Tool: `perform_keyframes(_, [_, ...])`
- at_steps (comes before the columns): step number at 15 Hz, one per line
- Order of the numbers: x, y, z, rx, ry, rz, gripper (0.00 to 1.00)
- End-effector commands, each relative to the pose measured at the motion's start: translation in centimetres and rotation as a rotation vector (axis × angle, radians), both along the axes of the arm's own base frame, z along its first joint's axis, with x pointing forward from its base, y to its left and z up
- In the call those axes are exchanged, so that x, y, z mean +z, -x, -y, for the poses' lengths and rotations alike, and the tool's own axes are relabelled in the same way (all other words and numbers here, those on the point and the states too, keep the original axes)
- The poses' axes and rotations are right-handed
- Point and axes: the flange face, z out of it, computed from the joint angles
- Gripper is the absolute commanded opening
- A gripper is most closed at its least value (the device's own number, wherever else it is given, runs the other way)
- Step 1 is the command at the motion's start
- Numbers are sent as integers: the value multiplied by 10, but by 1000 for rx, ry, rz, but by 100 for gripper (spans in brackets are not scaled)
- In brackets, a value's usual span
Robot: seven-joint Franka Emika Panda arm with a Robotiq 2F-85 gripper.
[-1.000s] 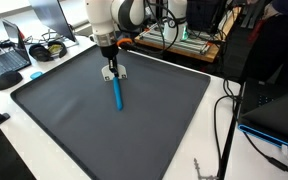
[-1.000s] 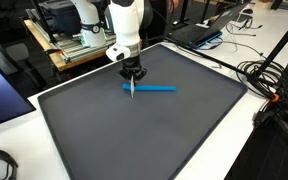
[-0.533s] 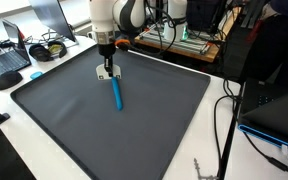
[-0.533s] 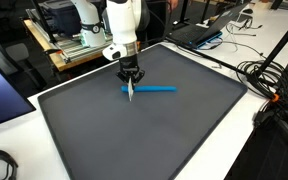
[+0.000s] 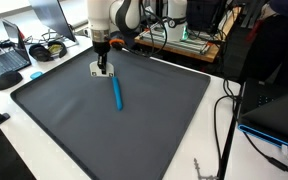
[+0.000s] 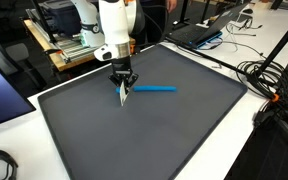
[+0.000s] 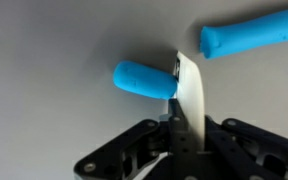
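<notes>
My gripper (image 7: 189, 125) is shut on a thin white piece (image 7: 191, 95) that stands up between the jaws. A short blue stub (image 7: 142, 80) sticks out to its left. In both exterior views the gripper (image 5: 101, 68) (image 6: 122, 92) hangs just above the dark grey mat (image 5: 134, 130) (image 6: 154, 135), near its far edge. A blue roll of modelling clay (image 5: 117, 94) (image 6: 156, 88) lies flat on the mat beside the gripper, apart from it. Its end also shows at the top right of the wrist view (image 7: 254, 35).
A laptop (image 5: 6, 62) and headphones (image 5: 49, 45) lie on the white table beside the mat. Black cables (image 6: 274, 80) run along the table's other side. Equipment racks (image 5: 189, 35) stand behind the arm.
The gripper has moved sideways along the mat's far edge, away from the blue clay roll, still holding the white piece. The clay roll has stayed in place.
</notes>
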Motion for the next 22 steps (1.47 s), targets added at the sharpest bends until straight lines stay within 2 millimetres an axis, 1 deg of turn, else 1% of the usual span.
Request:
perform_keyframes(1, [11,6,9,22,22,5,1])
perform_keyframes(3, [23,8,10,38,20,15,1])
perform_keyframes(7, [54,9,-2,96,12,37,1])
perform_keyframes(9, [69,9,-12,128,9,36,1])
perform_keyframes(12, [83,7,-32,183,8,25,1])
perform_keyframes(14, [87,3,-48,206,1,13,1])
perform_keyframes(17, [88,-2,-67,222,1,-3,1])
perform_keyframes(21, [80,-9,-91,222,0,-18,1])
perform_keyframes(22, [78,-10,-95,215,4,-19,1])
